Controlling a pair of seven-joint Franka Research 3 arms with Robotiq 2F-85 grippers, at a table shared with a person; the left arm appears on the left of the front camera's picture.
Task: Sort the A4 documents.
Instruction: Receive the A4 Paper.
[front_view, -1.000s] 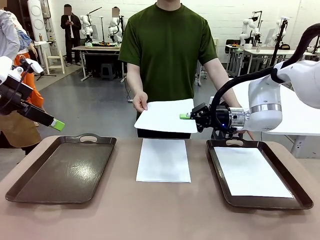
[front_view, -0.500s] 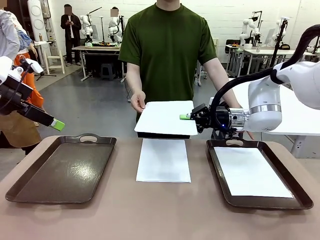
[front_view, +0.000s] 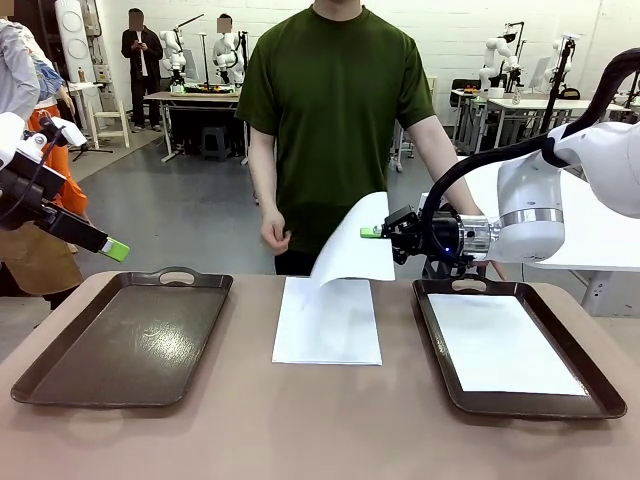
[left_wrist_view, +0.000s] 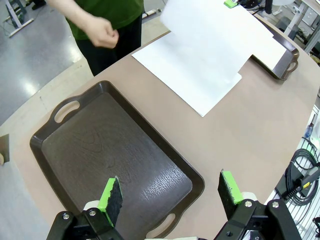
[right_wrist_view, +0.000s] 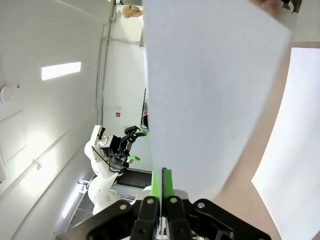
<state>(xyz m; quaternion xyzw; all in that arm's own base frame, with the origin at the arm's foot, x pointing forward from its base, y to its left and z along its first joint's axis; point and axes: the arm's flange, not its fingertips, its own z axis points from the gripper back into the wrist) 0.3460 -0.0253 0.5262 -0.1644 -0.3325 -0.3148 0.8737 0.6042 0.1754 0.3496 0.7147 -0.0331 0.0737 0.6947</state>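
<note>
My right gripper (front_view: 370, 233) is shut on the right edge of a white A4 document (front_view: 352, 248), which droops from it above the table's middle. From the right wrist the same sheet (right_wrist_view: 215, 85) rises from the closed green pads (right_wrist_view: 162, 181). A second document (front_view: 328, 320) lies flat on the table between the trays. A third one (front_view: 503, 344) lies in the right tray (front_view: 437, 350). My left gripper (front_view: 115, 250) hangs open over the empty left tray (left_wrist_view: 120, 150), with its fingertips (left_wrist_view: 113, 196) wide apart and nothing between them.
The person stands at the far side of the table, with one hand (front_view: 272, 234) free near the held sheet's left edge. The left tray (front_view: 125, 335) is dark brown with handle cut-outs. Cables (left_wrist_view: 300, 175) lie coiled beyond the table's edge in the left wrist view.
The person's hand has let go of the held document and drawn back. The sheet's free left side has dropped and now hangs curled from my right gripper. Neither arm has moved.
</note>
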